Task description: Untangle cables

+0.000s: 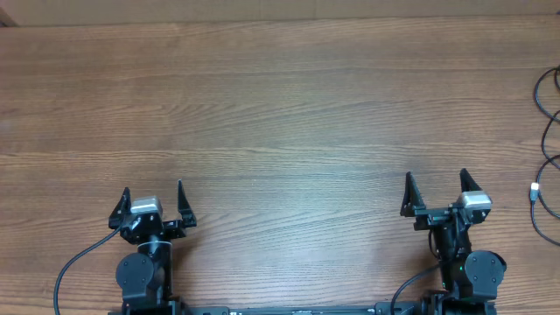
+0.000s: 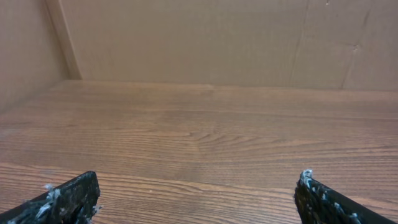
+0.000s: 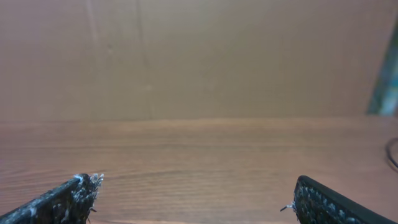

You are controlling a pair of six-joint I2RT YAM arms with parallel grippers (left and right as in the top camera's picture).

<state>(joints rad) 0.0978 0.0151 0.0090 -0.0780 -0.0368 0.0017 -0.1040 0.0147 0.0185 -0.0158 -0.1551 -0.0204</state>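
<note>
Fingers on both arms stand spread wide with nothing between them: the left fingers [image 1: 182,206] and the right fingers [image 1: 409,194] hang over bare wood at the near edge of the surface [image 1: 280,114], seen from overhead. The cables [image 1: 546,105], thin black cords, lie at the far right edge of the overhead view, looping in and out of the picture. They are well apart from the left arm and off to the outer side of the right arm, and neither arm touches them. One of them ends in a small silvery plug [image 1: 533,189], which lies on the wood to the right of the right fingers, near but not touching. How the cords cross one another cannot be told, as much of the bundle falls outside the picture.

From the right wrist, a thin dark curve of cord [image 3: 393,153] shows at the right edge. The two dark, scuffed fingertips [image 3: 71,198] sit far apart at the bottom corners with wood between them. From the left wrist, the fingertips [image 2: 68,200] are likewise far apart at the bottom corners, with wood grain ahead. A plain brown cardboard wall [image 2: 186,37] closes off the far side of the surface in both wrist views. Thicker black wiring [image 1: 74,262] runs from the base of each arm at the bottom of the overhead view.
</note>
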